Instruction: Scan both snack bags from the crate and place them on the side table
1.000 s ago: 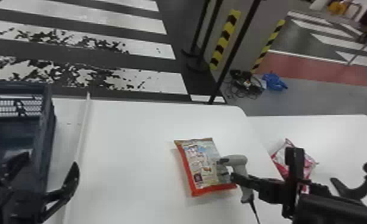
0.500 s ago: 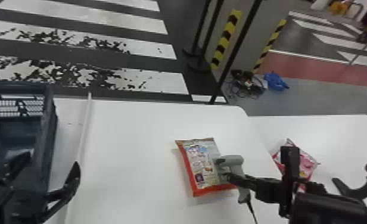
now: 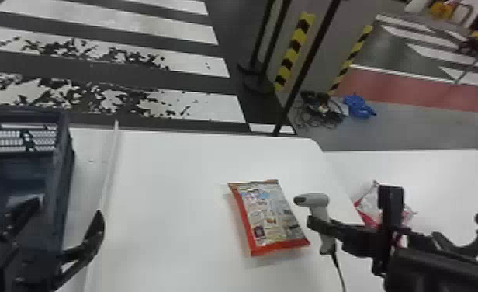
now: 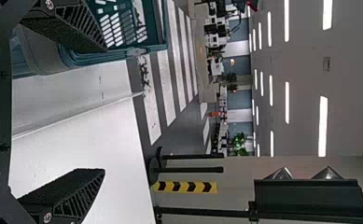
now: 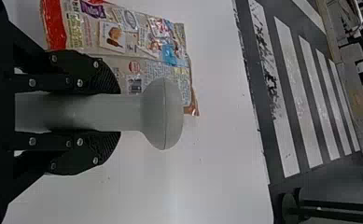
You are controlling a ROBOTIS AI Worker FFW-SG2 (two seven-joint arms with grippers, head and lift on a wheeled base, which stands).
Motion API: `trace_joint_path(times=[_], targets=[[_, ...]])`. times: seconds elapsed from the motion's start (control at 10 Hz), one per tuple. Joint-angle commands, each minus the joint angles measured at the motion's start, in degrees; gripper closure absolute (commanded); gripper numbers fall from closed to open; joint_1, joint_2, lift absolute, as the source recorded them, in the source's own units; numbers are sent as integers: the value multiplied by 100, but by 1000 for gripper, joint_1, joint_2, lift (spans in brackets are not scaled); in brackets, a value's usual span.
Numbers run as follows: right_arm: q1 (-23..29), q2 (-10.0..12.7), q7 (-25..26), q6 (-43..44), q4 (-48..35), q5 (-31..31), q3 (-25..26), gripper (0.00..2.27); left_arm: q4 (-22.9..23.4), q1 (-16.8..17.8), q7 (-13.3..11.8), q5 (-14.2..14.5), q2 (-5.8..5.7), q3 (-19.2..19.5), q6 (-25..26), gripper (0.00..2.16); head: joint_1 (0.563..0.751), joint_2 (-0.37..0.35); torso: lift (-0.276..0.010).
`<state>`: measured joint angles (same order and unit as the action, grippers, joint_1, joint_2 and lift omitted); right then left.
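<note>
My left gripper (image 3: 69,229) stands open at the crate's (image 3: 61,174) right side in the head view, nothing between its fingers; the left wrist view shows the same gripper (image 4: 100,109) wide apart. On the white table one snack bag (image 3: 271,217) lies flat with its printed back up. Just right of that bag, my right gripper (image 3: 321,227) is shut on the grey scanner (image 3: 319,205). In the right wrist view the gripper (image 5: 114,112) clamps the scanner's handle (image 5: 123,112), the bag (image 5: 137,46) beside it. A second, red and white bag (image 3: 370,204) rests on the side table (image 3: 455,182), partly behind the right arm.
A raised white strip (image 3: 108,174) runs along the table between crate and bag. The scanner's cable (image 3: 339,270) hangs down from its handle. Beyond the tables stand black posts (image 3: 308,66), with cables (image 3: 319,110) and a blue item (image 3: 358,105) on the floor.
The scanner and right gripper have shifted slightly, and the scanner's head has swung a little away from the bag. The left arm has barely moved; both bags lie where they were.
</note>
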<state>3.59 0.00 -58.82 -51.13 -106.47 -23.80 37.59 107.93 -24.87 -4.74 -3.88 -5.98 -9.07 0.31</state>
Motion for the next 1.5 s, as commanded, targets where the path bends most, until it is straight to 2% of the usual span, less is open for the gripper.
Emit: trace_joint_path(times=[0.0,0.2,0.6,1.0,1.4], targets=[[-245,5,37,775,470,-143,248,2229,0,-9,0,1,0,-16,0,83,695,-350,-98],[-596,-35,37,1654,1155,-450,547,2226,9,-18,0,1,0,-24,0,83,695,-350,-98],[-781,-422,222,2498,2104,-573,574,2229,0,-35,0,1,-9,-33,0,83,695,-350,-98],[-895,-580,353,2709,2623,-626,582,2226,0,-35,0,1,-9,-33,0,83,695,-350,-98],[-974,-633,371,2726,2825,-688,574,2229,0,-44,0,1,-9,-33,0,83,695,-350,-98]])
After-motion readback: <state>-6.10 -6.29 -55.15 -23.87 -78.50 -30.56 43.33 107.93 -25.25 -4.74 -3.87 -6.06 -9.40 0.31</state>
